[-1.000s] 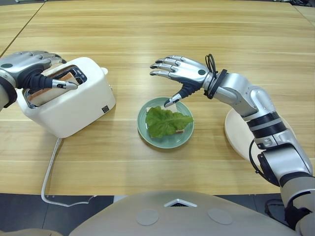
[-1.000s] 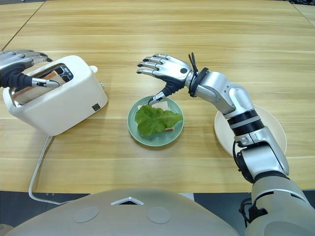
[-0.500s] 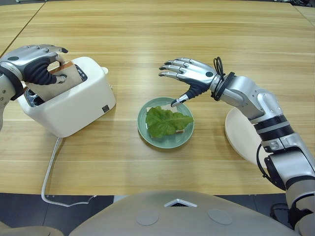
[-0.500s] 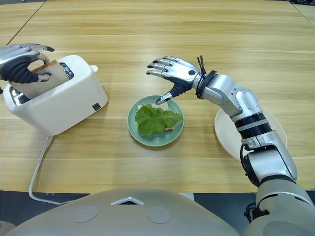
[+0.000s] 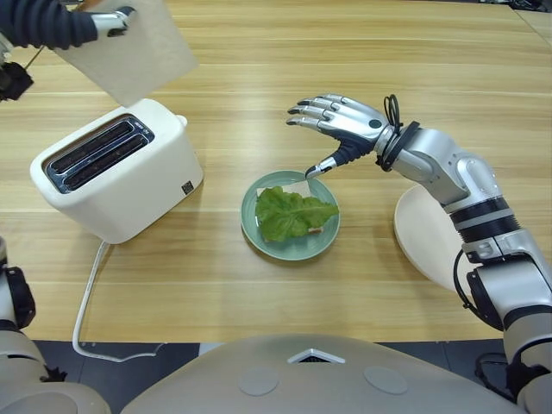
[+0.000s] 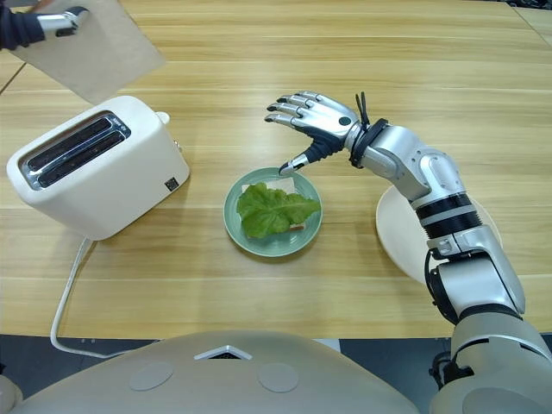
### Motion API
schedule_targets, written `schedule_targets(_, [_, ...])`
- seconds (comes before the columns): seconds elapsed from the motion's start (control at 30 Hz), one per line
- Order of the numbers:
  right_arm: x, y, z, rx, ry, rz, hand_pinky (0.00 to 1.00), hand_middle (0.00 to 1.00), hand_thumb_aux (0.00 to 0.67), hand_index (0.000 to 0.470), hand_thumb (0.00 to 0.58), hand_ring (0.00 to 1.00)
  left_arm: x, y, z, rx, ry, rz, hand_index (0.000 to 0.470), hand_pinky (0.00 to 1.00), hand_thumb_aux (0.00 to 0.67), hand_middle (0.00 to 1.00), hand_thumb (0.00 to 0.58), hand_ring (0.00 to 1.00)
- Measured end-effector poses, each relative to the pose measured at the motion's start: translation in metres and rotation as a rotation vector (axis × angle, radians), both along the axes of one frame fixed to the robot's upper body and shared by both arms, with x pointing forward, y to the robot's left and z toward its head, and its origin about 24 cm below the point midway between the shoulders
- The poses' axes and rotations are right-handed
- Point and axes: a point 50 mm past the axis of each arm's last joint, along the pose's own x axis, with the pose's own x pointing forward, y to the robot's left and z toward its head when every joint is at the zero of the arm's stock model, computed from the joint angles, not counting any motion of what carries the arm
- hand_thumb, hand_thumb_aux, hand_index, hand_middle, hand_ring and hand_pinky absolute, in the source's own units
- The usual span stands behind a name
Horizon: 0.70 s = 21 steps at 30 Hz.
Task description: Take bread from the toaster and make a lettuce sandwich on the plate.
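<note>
left hand grips a slice of bread in the air above and behind the toaster. right hand hovers with fingers spread, holding nothing, over the far rim of the green plate, where lettuce lies on another slice.

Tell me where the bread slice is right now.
The bread slice is at the upper left of both views, held by the left hand above the toaster.

left hand | lifted bread slice clear of toaster, now upper left of frame | right hand drifted slightly right
</note>
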Motion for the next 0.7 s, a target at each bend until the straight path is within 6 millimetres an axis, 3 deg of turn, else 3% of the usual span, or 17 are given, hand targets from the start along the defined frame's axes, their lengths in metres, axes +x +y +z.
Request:
schedule_targets(0.13, [0.005, -0.02, 0.005, 0.001, -0.019, -0.072, 0.0, 0.0, 0.0, 0.0, 0.0, 0.0, 0.009, -0.042, -0.035, -0.086, 0.18, -0.204, 0.47, 0.0, 0.67, 0.0, 0.58, 0.0])
schedule_targets(0.2, [0.005, -0.042, 0.008, 0.014, -0.034, -0.153, 0.0, 0.0, 0.0, 0.0, 0.0, 0.0, 0.017, -0.069, -0.063, -0.131, 0.314, -0.318, 0.47, 0.0, 0.67, 0.0, 0.58, 0.0])
schedule_targets(0.4, [-0.006, -0.084, -0.01, 0.082, -0.007, -0.304, 0.0, 0.0, 0.0, 0.0, 0.0, 0.0, 0.039, -0.116, -0.118, -0.203, 0.559, -0.475, 0.47, 0.0, 0.67, 0.0, 0.58, 0.0])
schedule_targets(0.5, [-0.014, -0.09, -0.02, 0.126, 0.012, -0.309, 0.0, 0.0, 0.0, 0.0, 0.0, 0.0, 0.049, -0.135, -0.142, -0.217, 0.665, -0.518, 0.47, 0.0, 0.67, 0.0, 0.58, 0.0])
schedule_targets(0.7, [-0.017, -0.089, -0.016, 0.181, 0.003, -0.291, 0.0, 0.0, 0.0, 0.0, 0.0, 0.0, 0.055, -0.15, -0.187, -0.194, 0.86, -0.525, 0.47, 0.0, 0.67, 0.0, 0.58, 0.0])
